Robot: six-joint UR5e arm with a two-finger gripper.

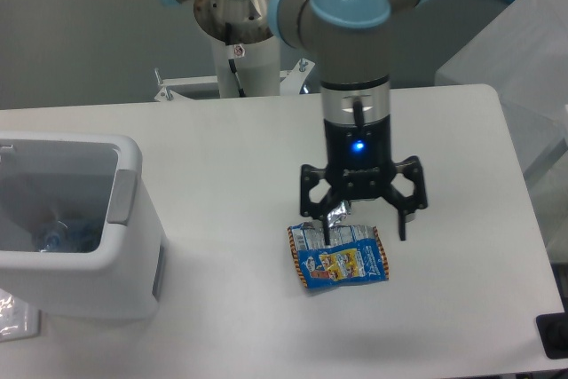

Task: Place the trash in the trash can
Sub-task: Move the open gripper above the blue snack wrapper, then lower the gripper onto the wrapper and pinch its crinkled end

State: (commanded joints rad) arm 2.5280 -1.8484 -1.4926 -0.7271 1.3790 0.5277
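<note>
With 1 bottle (pixel 62 235) already in the bin (pixel 124 246) at left, the gripper (pixel 364 228) hangs open, fingers spread, above the wrapper (pixel 341 260), positioned to grasp it.

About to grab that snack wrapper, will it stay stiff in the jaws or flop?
The snack wrapper lies flat with a crumpled foil top, so it is probably floppy and very light. Glossy film may slip. The open gripper could likely pinch the raised foil more easily.
</note>
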